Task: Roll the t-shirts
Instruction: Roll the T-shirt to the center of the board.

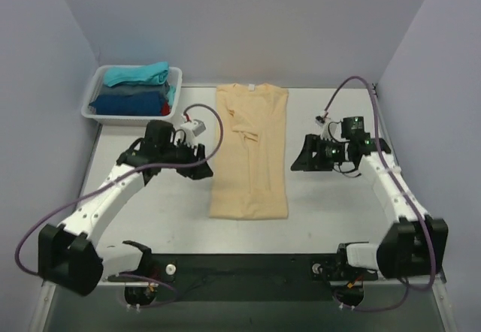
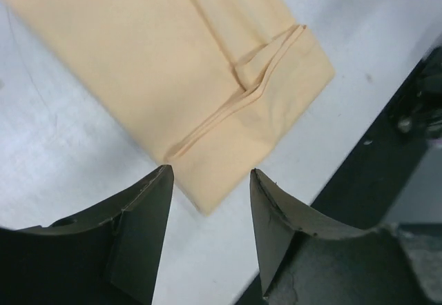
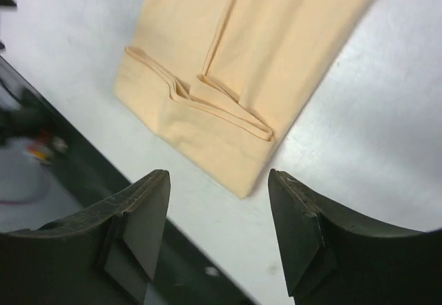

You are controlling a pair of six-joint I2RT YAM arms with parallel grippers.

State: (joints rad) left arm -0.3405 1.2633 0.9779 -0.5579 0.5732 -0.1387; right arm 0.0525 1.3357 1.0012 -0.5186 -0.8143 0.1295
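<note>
A pale tan t-shirt [image 1: 249, 152] lies flat in the middle of the table, folded lengthwise into a long narrow strip with its neck at the far end. My left gripper [image 1: 204, 167] hovers just off the strip's left edge, open and holding nothing. In the left wrist view the shirt's [image 2: 173, 63] near hem corner sits just beyond the left gripper [image 2: 210, 169]. My right gripper [image 1: 298, 161] stands a little to the right of the strip, also open and empty. The right wrist view shows the other hem corner of the shirt [image 3: 276, 36] ahead of the right gripper [image 3: 218, 172].
A white basket [image 1: 89, 104] at the far left corner holds more folded t-shirts: teal [image 1: 135, 74], grey [image 1: 139, 89], dark blue [image 1: 124, 105] and a bit of red [image 1: 165, 110]. A black strip [image 1: 240, 268] runs along the table's near edge between the arm bases. Pale walls enclose three sides.
</note>
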